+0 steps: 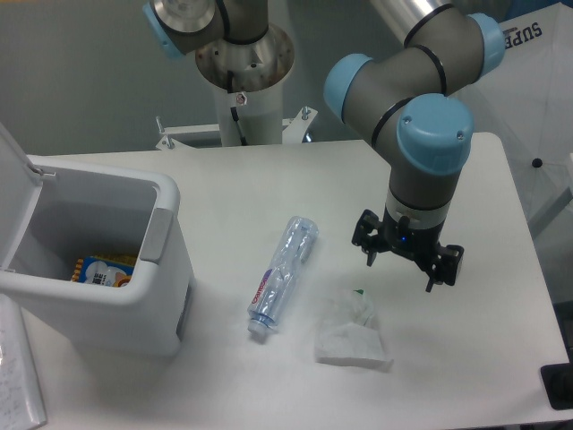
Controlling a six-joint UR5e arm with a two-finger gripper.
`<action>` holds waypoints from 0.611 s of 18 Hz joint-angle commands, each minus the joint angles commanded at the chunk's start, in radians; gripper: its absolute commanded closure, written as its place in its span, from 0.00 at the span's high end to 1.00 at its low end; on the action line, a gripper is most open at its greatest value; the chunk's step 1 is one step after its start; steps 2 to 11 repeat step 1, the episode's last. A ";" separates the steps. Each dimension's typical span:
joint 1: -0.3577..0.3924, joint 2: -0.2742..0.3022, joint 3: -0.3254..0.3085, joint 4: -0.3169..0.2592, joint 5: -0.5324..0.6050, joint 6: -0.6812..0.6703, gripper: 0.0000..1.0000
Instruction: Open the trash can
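Note:
The white trash can (pixel 166 296) stands at the left of the table with its lid (pixel 16 193) swung up and back, so the inside is open to view. A grey push tab (pixel 158 235) sits on its right rim. A colourful packet (pixel 100 270) lies at the bottom inside. My gripper (pixel 407 267) hangs over the right half of the table, well to the right of the can, fingers spread apart and holding nothing.
A clear plastic bottle (pixel 282 278) lies on its side in the middle of the table. A crumpled clear plastic bag (pixel 351 330) lies just below and left of the gripper. The arm's base column (pixel 243 81) stands at the back.

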 joint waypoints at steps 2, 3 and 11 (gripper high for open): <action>0.000 0.000 0.000 0.000 0.006 0.000 1.00; 0.000 0.000 0.000 0.000 0.006 0.000 1.00; 0.000 0.000 0.000 0.000 0.006 0.000 1.00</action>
